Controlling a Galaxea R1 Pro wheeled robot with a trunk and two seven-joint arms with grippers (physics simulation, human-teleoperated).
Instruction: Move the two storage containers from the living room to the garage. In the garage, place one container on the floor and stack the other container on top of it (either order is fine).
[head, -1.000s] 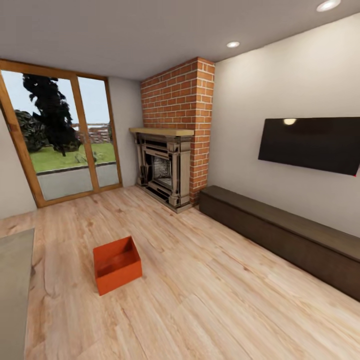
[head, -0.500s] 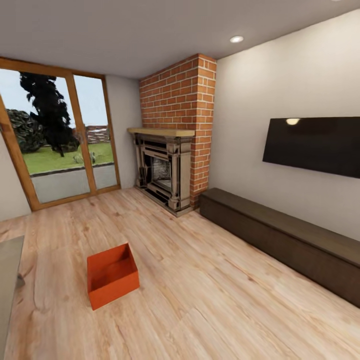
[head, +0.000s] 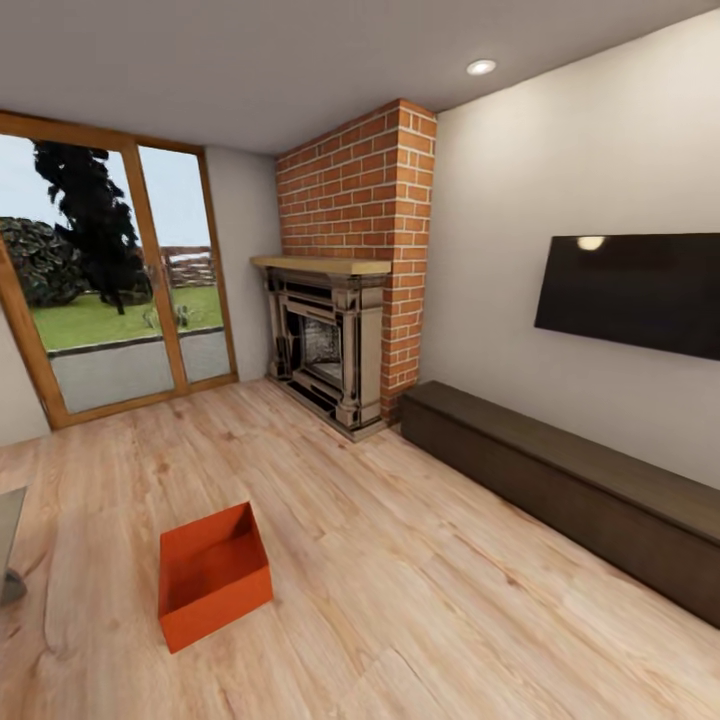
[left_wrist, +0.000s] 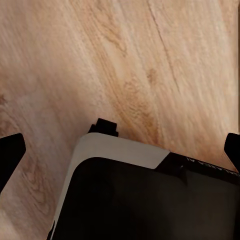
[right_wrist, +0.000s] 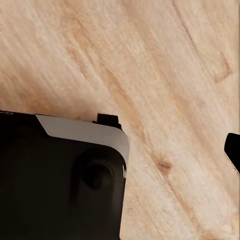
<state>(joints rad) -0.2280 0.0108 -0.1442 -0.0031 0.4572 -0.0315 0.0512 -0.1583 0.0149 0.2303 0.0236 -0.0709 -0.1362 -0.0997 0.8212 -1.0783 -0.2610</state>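
Open wood-plank floor (head: 430, 570) all around the orange storage container (head: 212, 575), standing alone with bare boards on every side. Along the right wall the long dark cabinet (head: 570, 490) blocks that edge, and the brick fireplace (head: 345, 340) fills the far corner. A grey surface (head: 8, 545) edges in at the left.

Red brick fireplace (head: 345, 300) stands in the room's far corner. Wood-framed glass doors (head: 110, 290) occupy the far wall beside it. Wall TV (head: 635, 292) hangs above a long dark low cabinet (head: 570, 485) against the side wall.
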